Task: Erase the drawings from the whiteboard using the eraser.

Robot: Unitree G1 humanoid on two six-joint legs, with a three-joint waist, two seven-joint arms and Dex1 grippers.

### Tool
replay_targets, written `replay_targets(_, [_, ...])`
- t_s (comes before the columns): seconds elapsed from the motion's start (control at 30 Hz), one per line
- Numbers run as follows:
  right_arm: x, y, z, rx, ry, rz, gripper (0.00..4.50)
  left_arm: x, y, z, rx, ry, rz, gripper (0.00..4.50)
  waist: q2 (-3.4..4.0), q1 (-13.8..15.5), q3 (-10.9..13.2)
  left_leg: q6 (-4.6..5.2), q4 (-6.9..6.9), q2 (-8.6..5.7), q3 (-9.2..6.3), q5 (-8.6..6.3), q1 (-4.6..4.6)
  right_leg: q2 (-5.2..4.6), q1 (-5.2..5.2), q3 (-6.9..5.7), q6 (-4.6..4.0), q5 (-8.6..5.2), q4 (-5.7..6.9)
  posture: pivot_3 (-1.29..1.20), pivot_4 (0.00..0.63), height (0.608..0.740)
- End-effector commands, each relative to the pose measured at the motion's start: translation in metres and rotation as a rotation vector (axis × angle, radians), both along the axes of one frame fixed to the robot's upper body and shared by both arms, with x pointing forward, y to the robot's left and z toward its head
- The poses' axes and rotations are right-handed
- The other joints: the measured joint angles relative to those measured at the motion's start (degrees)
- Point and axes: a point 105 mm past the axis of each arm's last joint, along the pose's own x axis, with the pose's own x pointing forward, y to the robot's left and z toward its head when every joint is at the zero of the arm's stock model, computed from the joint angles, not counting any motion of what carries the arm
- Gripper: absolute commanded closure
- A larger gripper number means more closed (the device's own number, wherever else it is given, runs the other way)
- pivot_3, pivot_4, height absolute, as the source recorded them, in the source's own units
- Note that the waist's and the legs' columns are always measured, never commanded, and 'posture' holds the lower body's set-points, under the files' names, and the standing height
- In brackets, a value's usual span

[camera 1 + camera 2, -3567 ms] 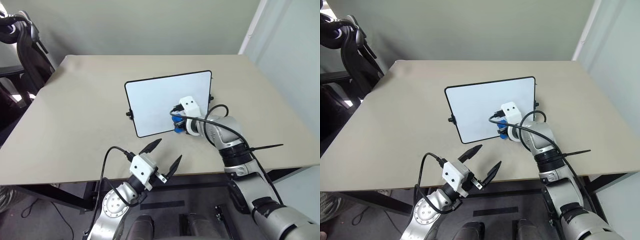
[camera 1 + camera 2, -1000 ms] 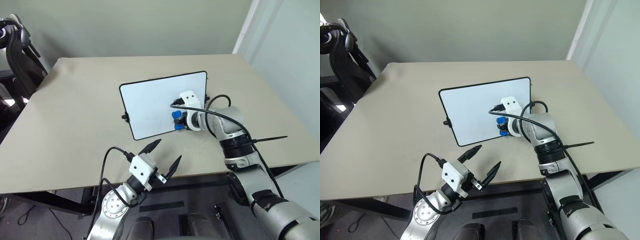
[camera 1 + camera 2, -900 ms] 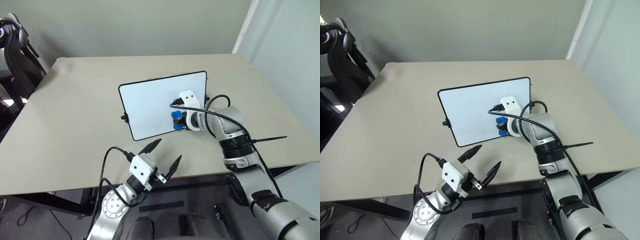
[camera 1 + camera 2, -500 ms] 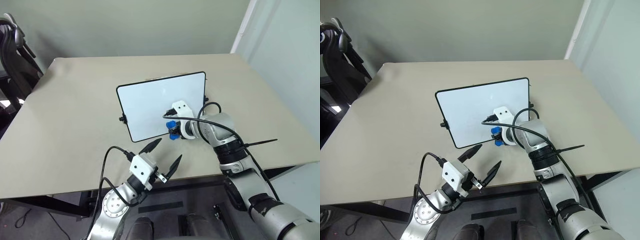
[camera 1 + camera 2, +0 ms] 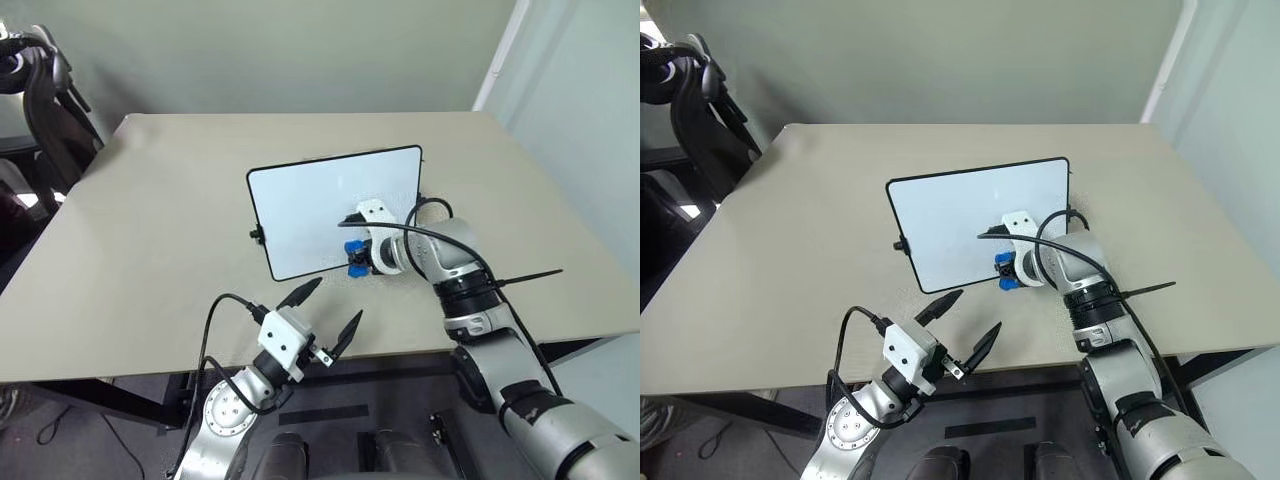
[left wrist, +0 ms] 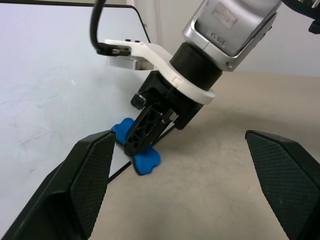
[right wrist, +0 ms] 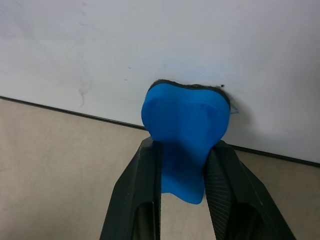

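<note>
Table (image 5: 150, 220): beige top, carrying the whiteboard.

Whiteboard (image 5: 310, 205): white, black-framed, rounded corners, standing near the table's middle, a small black knob (image 5: 255, 234) showing at its left edge.

Eraser (image 7: 184, 132): bright blue block, sitting at the board's bottom edge toward the right corner, its head pressing on the white surface while its tail is overhanging the frame.

Drawings (image 7: 234, 111): a faint blue trace is peeking out beside the eraser's head; the rest is too hidden to tell.

Right gripper (image 5: 356, 257): reaching to the board's bottom edge, its black fingers (image 7: 137, 200) clamping the eraser from both sides.

Left gripper (image 5: 325, 315): hovering over the table's near edge, well apart from the board, its fingers spreading wide with nothing between them.

Chair (image 5: 45, 90): black, standing beyond the table's far left corner.
</note>
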Motion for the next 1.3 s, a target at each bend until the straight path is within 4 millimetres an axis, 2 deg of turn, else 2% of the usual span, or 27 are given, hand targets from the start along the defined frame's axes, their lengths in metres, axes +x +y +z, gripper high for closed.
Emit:
replay_targets(0.03, [0.01,-0.029,0.005,-0.066,-0.032,-0.119,3.34,-0.002,0.0,0.014,-0.021,-0.053,-0.003,0.0,-0.01,0.2,0.0,0.0,0.0,-0.01,0.0,0.0,-0.02,-0.01,-0.01,0.01,-0.01,0.01,0.0,0.0,0.15,0.73])
replay_targets(0.2, [0.018,-0.039,0.013,-0.046,-0.065,-0.2,3.34,-0.001,0.0,0.013,-0.018,-0.053,-0.005,0.0,-0.01,0.3,0.0,0.0,0.0,-0.02,0.0,0.0,-0.06,-0.02,-0.02,0.02,-0.02,0.01,0.0,0.0,0.15,0.73])
replay_targets(0.43, [0.02,-0.034,0.018,-0.018,-0.085,-0.214,3.34,0.0,0.0,0.013,-0.016,-0.053,-0.005,0.0,-0.02,0.2,0.0,0.02,0.0,-0.01,0.01,0.02,-0.05,0.0,-0.02,0.02,-0.01,0.01,0.03,0.0,0.15,0.73])
replay_targets(0.67, [0.019,-0.009,0.031,0.025,-0.174,-0.136,3.34,0.001,-0.002,0.012,-0.017,-0.052,-0.008,0.0,-0.05,-0.4,0.1,0.06,0.0,-0.01,0.02,0.05,-0.08,0.01,-0.03,0.02,0.02,0.03,0.03,0.0,0.15,0.73])
replay_targets(0.9, [0.016,-0.001,0.036,0.001,-0.251,-0.087,3.34,0.003,-0.003,0.011,-0.019,-0.05,-0.007,0.0,-0.06,-1.0,0.1,0.24,-0.01,0.02,0.01,0.16,-0.01,0.04,-0.11,0.02,0.26,0.17,0.03,0.0,0.15,0.73])
replay_targets(1.13, [0.002,0.025,0.05,0.061,-0.358,0.034,3.34,0.003,-0.004,0.011,-0.021,-0.049,-0.011,0.0,-0.08,-1.1,0.0,0.34,0.0,0.02,0.01,0.22,0.03,0.04,-0.15,0.02,0.25,0.19,0.02,0.0,0.15,0.73])
replay_targets(1.3, [-0.005,0.035,0.052,0.064,-0.436,0.096,3.34,0.003,-0.004,0.011,-0.02,-0.05,-0.013,0.0,-0.13,-1.1,0.0,0.35,0.0,0.03,0.0,0.23,0.05,0.04,-0.14,0.02,0.29,0.19,0.0,0.0,0.15,0.73])
